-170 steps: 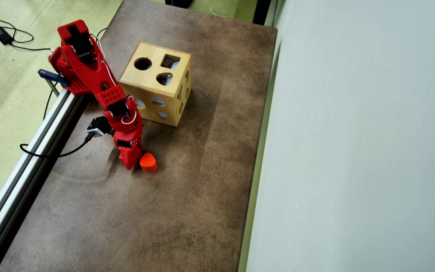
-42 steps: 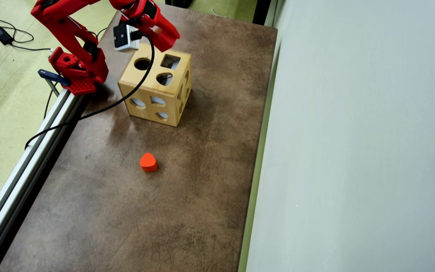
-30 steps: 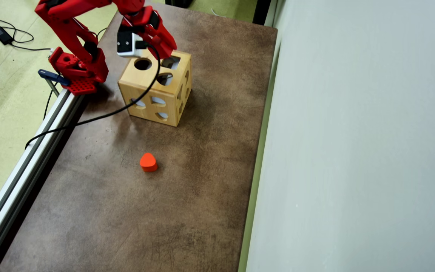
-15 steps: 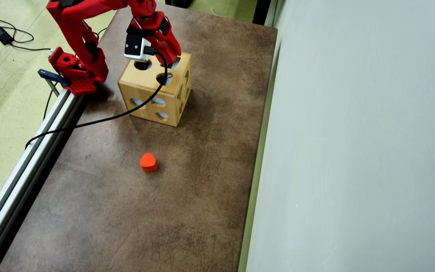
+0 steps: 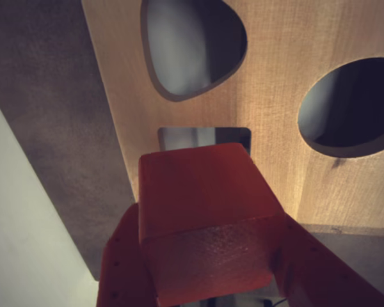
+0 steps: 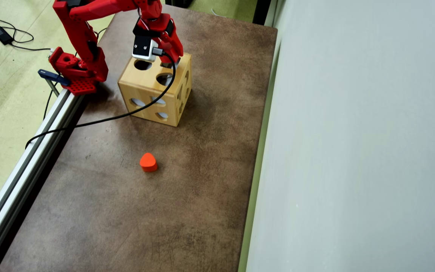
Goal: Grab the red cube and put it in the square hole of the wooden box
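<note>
In the wrist view my gripper (image 5: pixel 211 268) is shut on the red cube (image 5: pixel 201 211), with a red finger (image 5: pixel 125 262) on each side of it. The cube hangs just above the top of the wooden box (image 5: pixel 275 83), and the square hole (image 5: pixel 205 137) shows right behind its upper edge. A rounded triangular hole (image 5: pixel 189 45) and a round hole (image 5: pixel 352 105) lie beyond. In the overhead view the gripper (image 6: pixel 172 60) sits over the far right corner of the box (image 6: pixel 153 92); the cube is hidden there by the wrist.
An orange rounded-triangle block (image 6: pixel 148 162) lies on the brown table (image 6: pixel 202 170) in front of the box. The arm's base (image 6: pixel 77 71) is clamped to an aluminium rail (image 6: pixel 25 162) at the table's left edge. A black cable (image 6: pixel 127 113) drapes over the box. A pale wall (image 6: pixel 353 151) borders the right side.
</note>
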You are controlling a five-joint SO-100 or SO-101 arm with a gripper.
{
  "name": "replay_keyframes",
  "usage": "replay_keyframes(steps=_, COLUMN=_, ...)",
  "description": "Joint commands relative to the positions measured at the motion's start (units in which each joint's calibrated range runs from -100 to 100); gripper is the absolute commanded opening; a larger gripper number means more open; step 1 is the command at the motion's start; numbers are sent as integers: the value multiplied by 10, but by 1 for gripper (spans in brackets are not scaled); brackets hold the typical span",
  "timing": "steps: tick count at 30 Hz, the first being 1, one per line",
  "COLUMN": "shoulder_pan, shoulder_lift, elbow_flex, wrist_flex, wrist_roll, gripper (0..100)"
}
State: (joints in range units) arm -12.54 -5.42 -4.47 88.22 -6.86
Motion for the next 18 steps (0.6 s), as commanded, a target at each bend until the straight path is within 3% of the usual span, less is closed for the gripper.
replay_keyframes(steps=1, shoulder_pan=-3, shoulder_lift=-1, elbow_flex=-21, wrist_flex=4, wrist_roll=1, gripper=3)
replay_keyframes(steps=18, shoulder_pan=-4, shoulder_lift=18, elbow_flex=-17, wrist_flex=7, wrist_roll=5, gripper=3)
